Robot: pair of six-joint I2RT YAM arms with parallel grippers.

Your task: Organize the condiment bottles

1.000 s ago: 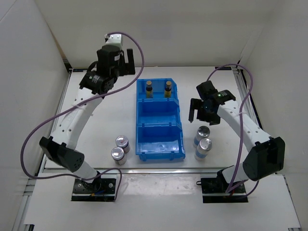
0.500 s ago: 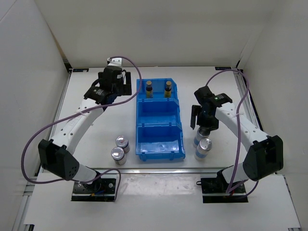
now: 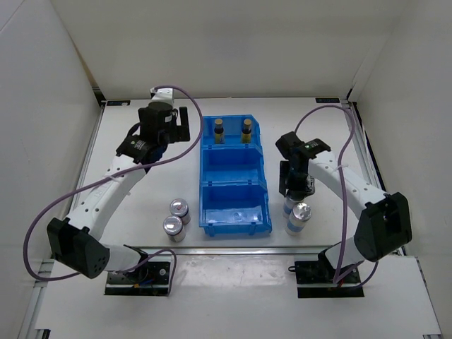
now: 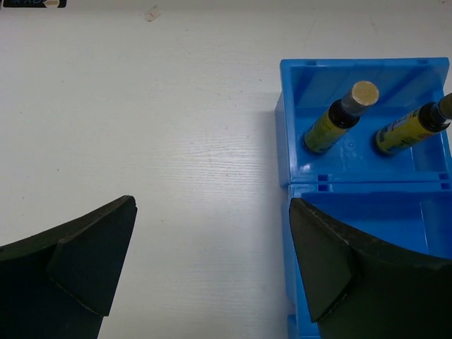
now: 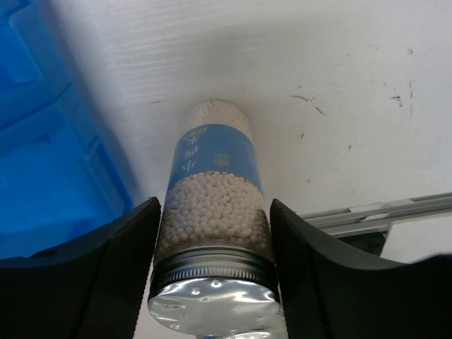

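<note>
Plainly upright blue-white jar, axis vertical.

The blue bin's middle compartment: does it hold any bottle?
No: the top view shows the middle compartment bare; both dark-brown bottles stand in the far one.
</note>
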